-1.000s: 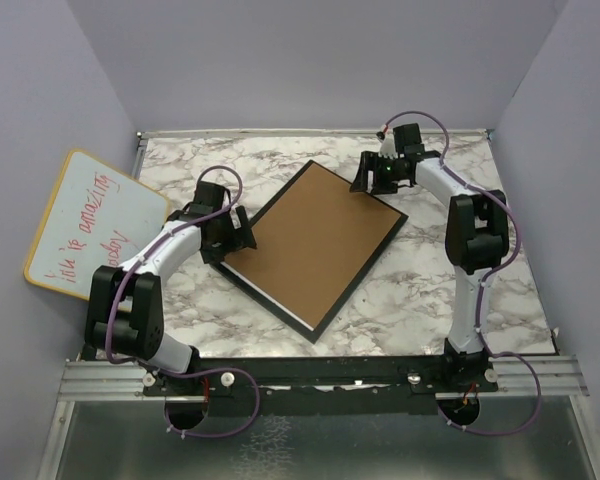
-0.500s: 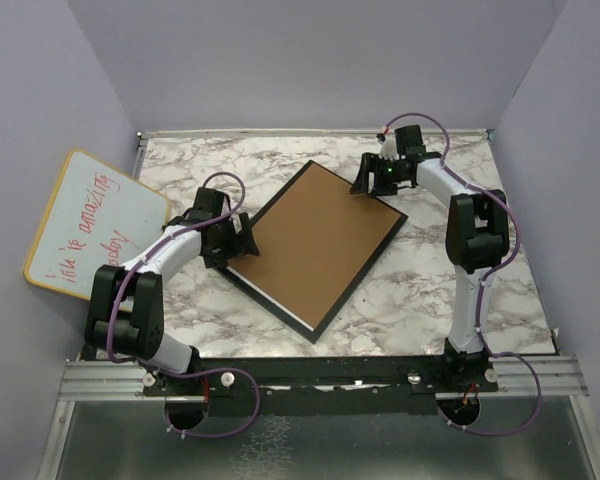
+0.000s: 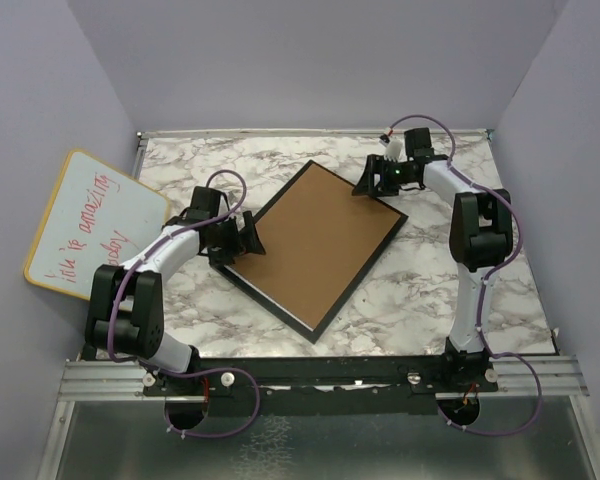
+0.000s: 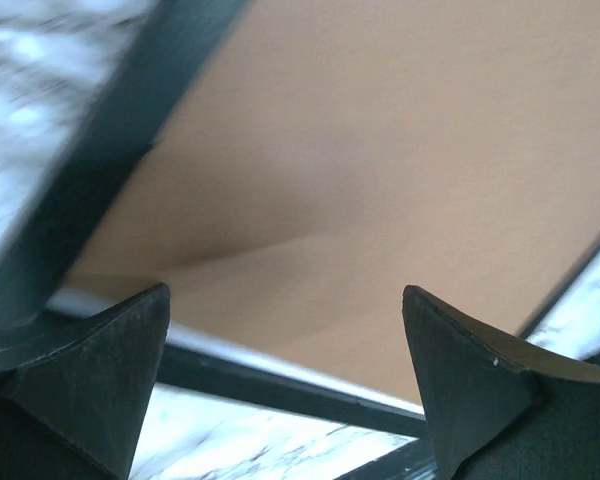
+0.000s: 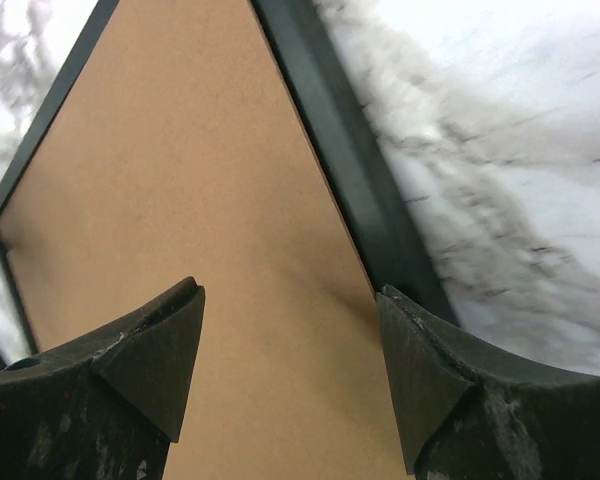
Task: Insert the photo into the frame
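Left pincer (image 3: 251, 238): jaws spread wide, holding nothing. It sits low at the left corner of the frame, tips pointing over the brown board. I cannot tell if it touches.
Right pincer (image 3: 364, 180): jaws apart, nothing between them. It hangs over the far-right side of the frame, one finger above the board and the other over the black rim.
Frame (image 5: 352, 190): thin and black, lying flat in the middle of the bench, turned so its corners point at the walls.
Brown board (image 3: 320, 240): lies in the frame and fills nearly the whole inside. It hides all that is under it.
Photo: I cannot tell where it is from here.
White strip (image 4: 270, 360): a thin pale line between the board and the rim on the near-left side. I cannot tell what it is.
Bench (image 3: 430, 290): grey and white marble look.
Whiteboard (image 3: 95, 225): yellow rim, red writing, leaning by the left wall, well apart from the frame.
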